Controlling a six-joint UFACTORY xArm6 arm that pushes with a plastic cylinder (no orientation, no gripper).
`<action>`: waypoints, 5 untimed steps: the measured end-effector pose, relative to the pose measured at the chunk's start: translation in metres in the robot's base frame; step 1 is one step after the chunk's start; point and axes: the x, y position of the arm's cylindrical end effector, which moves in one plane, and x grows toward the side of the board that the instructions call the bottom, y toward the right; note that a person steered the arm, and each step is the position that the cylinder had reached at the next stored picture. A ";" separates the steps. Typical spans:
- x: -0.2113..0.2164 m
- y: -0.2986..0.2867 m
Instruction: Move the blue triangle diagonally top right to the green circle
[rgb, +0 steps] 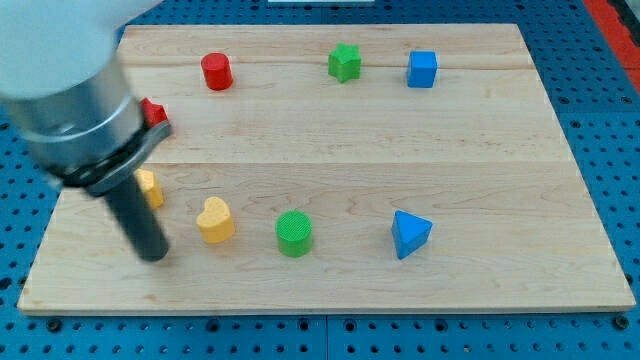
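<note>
The blue triangle (410, 234) lies on the wooden board at the lower right of centre. The green circle (294, 233) stands to its left, at about the same height in the view, with a clear gap between them. My tip (153, 254) is on the board at the lower left, well left of the green circle and far from the blue triangle. It touches no block.
A yellow heart (214, 220) sits between my tip and the green circle. A yellow block (150, 187) and a red block (154, 112) are partly hidden behind the arm. A red cylinder (216, 71), green star (344, 62) and blue cube (422, 69) line the top.
</note>
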 end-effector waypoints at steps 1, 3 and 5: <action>0.035 0.049; 0.037 0.161; 0.040 0.288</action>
